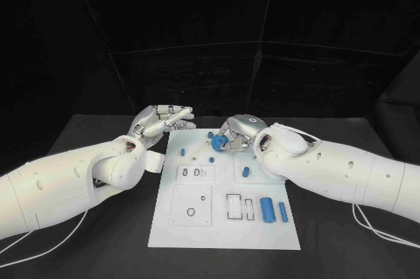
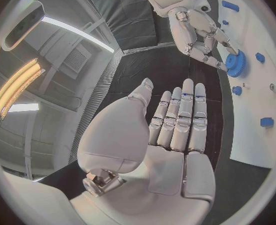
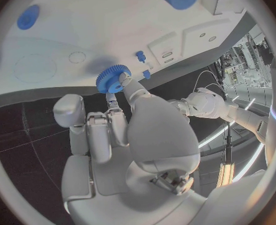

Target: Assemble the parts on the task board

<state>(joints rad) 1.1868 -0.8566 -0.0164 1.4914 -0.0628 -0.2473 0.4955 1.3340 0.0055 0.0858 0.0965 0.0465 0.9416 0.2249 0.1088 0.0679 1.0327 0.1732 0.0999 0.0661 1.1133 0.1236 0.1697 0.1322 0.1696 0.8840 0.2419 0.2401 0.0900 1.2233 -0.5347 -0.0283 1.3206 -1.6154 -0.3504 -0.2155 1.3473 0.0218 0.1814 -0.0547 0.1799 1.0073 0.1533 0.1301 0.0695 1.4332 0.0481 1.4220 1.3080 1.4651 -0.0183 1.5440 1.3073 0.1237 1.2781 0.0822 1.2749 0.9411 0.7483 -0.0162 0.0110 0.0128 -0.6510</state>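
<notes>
While the right hand [image 1: 235,137] pinches a toothed blue gear [image 1: 219,142] over the far end of the matte white task board [image 1: 219,230] in the head view, the placing step looks under way; next it likely needs lowering squarely onto its seat. Smooth blue cylinders [image 1: 267,208] lie nearer. From the left wrist, the left hand [image 2: 169,140] lies flat, fingers straight, holding nothing beside the board. From the right wrist, fingertips [image 3: 126,80] grip the gear's ridged rim.

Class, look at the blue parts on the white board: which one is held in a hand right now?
The toothed blue gear, gripped in the right hand at the task board's far end. The other blue pieces lie untouched.
</notes>
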